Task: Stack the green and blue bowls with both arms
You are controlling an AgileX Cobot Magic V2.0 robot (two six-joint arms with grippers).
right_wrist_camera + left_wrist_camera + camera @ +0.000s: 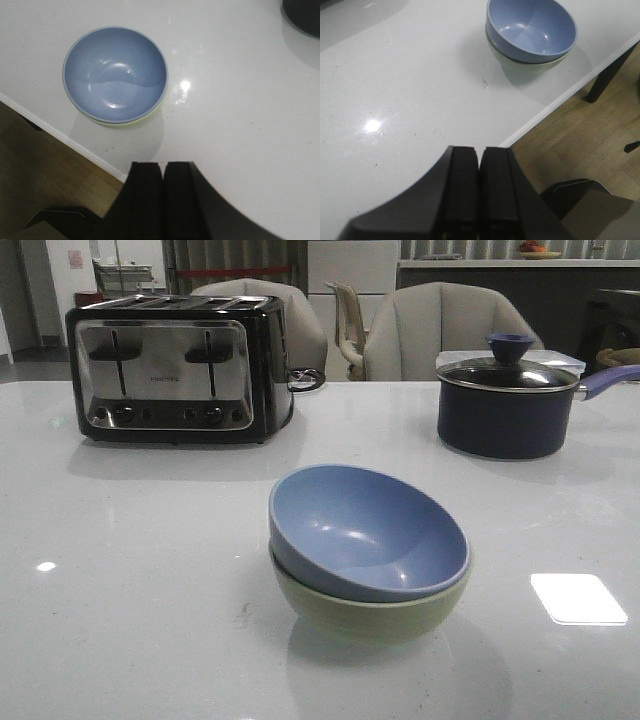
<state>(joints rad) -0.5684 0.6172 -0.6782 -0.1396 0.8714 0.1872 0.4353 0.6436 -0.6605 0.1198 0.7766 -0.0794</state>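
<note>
Two bowls nested, blue bowl in green bowl, both arms' fingers pressed together, well apart from them.

The left arm's black, blocky gripper shows in its own wrist camera with its two flat, matte fingers pressed together, only a thin seam between them, and nothing held. The right arm's black gripper looks the same in its wrist view: both dark, square-edged fingers closed against each other, empty. Each gripper hangs in the air, touching nothing. Neither arm nor gripper appears in the front view, so the pose of the arms themselves cannot be told.
</note>
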